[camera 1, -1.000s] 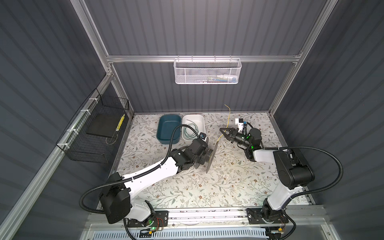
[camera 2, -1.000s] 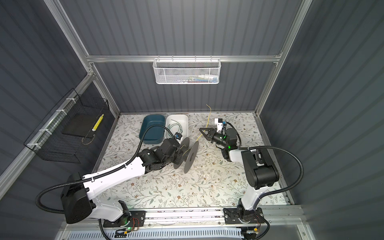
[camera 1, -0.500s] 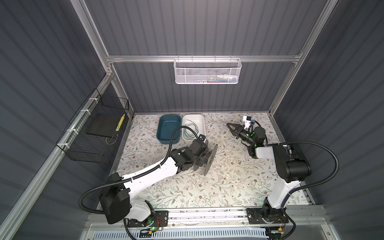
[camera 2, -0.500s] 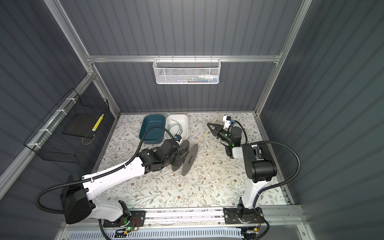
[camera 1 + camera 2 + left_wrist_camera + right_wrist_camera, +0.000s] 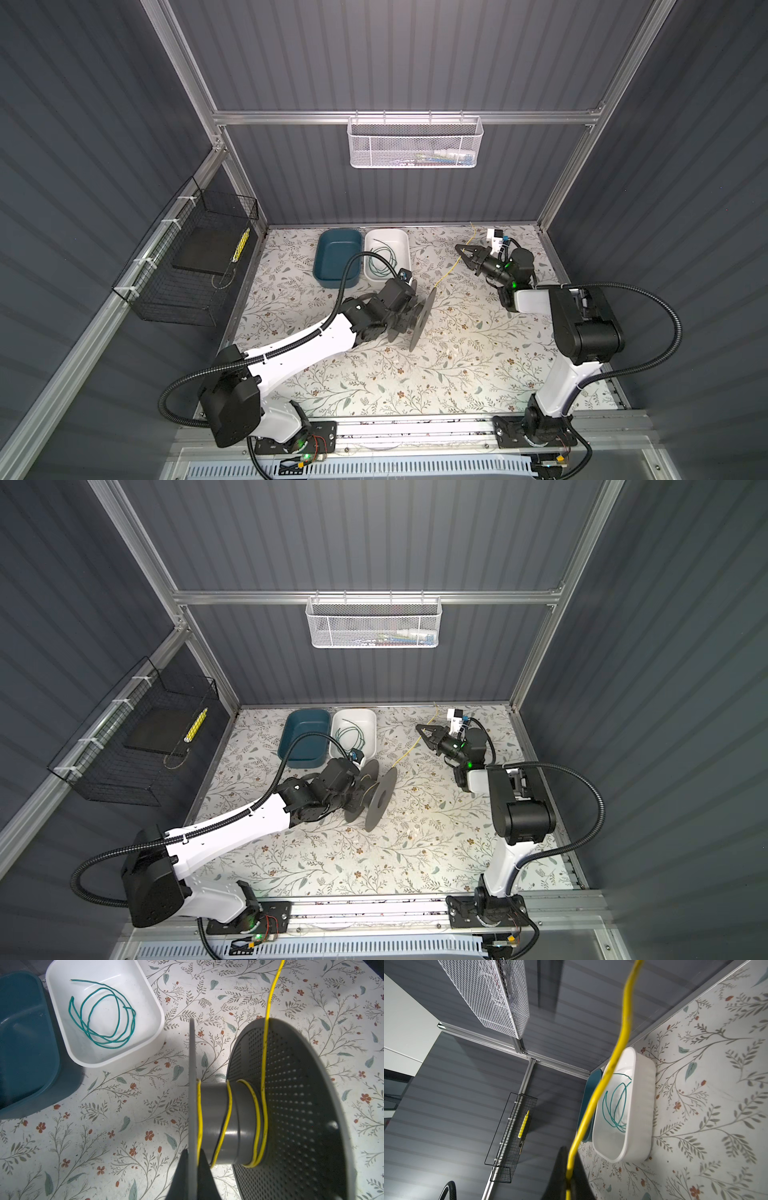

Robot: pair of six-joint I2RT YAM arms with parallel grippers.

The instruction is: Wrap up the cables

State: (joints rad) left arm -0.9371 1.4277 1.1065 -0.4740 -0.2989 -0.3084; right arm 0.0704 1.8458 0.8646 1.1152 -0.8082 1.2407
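1. The left gripper (image 5: pixel 193 1159) was clamped tight on the thin solid flange of a grey plastic spool (image 5: pixel 420 320) near the centre of both top views
2. The spool hung tilted over the floral-patterned worktop (image 5: pixel 457 365); whether its lowest edge touched the worktop could not be told
3. The spool's other flange was wide, round and perforated, and in the left wrist view a few loose turns of the thin bright yellow cable (image 5: pixel 228 1105) lay around the grey hub between the two flanges
4. From the hub the yellow cable crossed the rim of the perforated flange and ran up and to the right in both top views to the right gripper (image 5: pixel 462 252), at the upper right of the worktop
5. The right gripper was closed on the yellow cable, which the right wrist view showed pinched between its dark fingers (image 5: pixel 558 1176); a short free length stood out beyond the gripper toward the back wall
6. The thin dark green cable (image 5: pixel 384 259) lay loosely coiled inside a white rectangular plastic tray (image 5: pixel 386 230) at the upper middle of the worktop, apart from both grippers
7. A teal rectangular plastic tray (image 5: pixel 336 257) stood just beside the white tray, on its left in both top views
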